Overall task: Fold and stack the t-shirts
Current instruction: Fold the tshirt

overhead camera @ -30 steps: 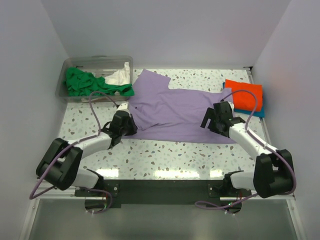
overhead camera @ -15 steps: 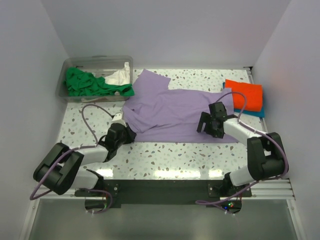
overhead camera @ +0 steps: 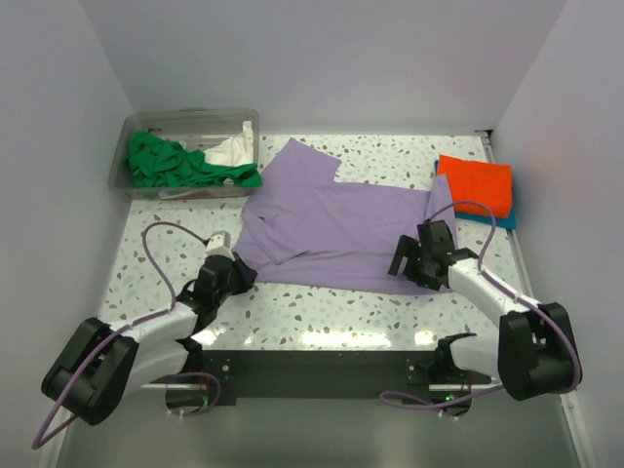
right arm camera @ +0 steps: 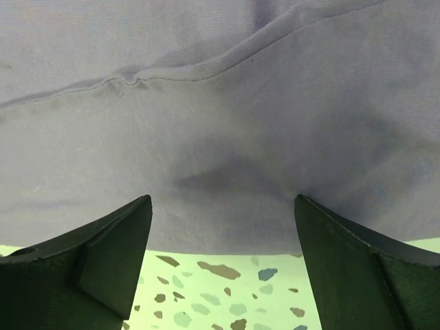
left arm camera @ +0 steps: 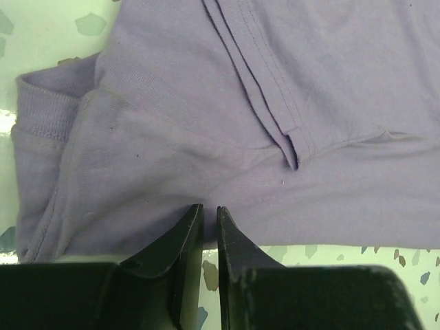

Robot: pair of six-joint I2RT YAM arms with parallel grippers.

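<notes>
Lavender purple cloth t-shirt [overhead camera: 341, 229] dragged nearer, flatter across bench [overhead camera: 322, 312] centre; left pincer [left arm camera: 210, 214] resting nearly shut on near-left hem; right pincer [right arm camera: 220, 206] gaping over near-right hem; judged spread enough, fold next.

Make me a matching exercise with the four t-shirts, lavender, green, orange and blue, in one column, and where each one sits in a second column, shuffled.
Column one:
1. lavender t-shirt
2. green t-shirt
3. orange t-shirt
4. blue t-shirt

Column two:
A. heaped in the clear tub
B. folded, on top of the pile at the right edge
C. spread across the middle of the table
D. lying beneath another folded shirt

Pairs: 1-C, 2-A, 3-B, 4-D
</notes>
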